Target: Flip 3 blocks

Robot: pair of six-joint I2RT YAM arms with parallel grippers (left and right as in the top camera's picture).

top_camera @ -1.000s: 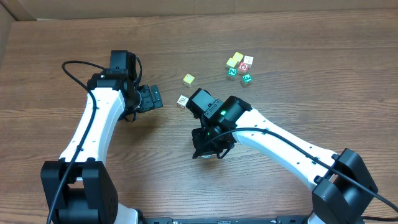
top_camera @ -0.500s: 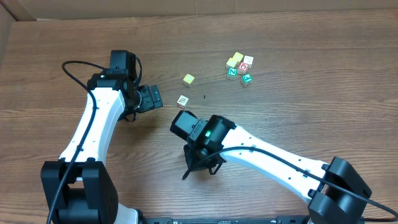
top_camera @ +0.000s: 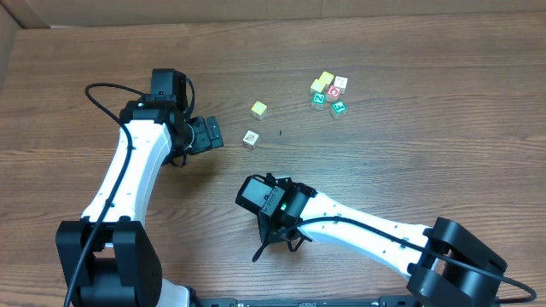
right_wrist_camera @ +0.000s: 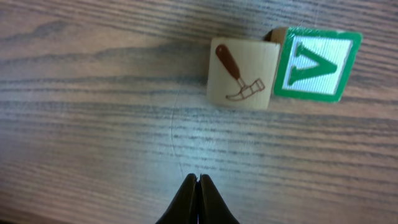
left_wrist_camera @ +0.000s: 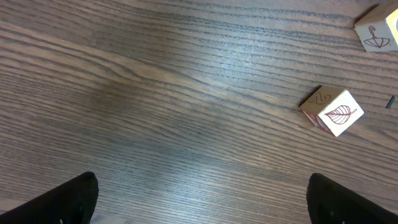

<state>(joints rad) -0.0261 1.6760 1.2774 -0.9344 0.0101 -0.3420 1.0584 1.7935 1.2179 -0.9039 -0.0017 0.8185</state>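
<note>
Spread over a brown wood-grain table (top_camera: 409,162): a leaf-marked block (top_camera: 250,139) just beside a yellow block (top_camera: 258,108) mid-table, a tight cluster of blocks (top_camera: 331,90) toward the far right, and a hammer-marked block (right_wrist_camera: 242,73) touching a green-lettered block (right_wrist_camera: 316,64)

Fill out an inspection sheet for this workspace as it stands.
Surface: wood-grain table, no spills seen.
Job's things: leaf block alone ahead of the left hand; hammer block right beside green V block.
Clutter: umbrella block; six-block cluster; dark speck.
Hands: left hand open, empty; right hand shut, empty, tips short of the hammer block.
Cables: black cable arcing off the left arm.
Surroundings: tan board behind the table.
</note>
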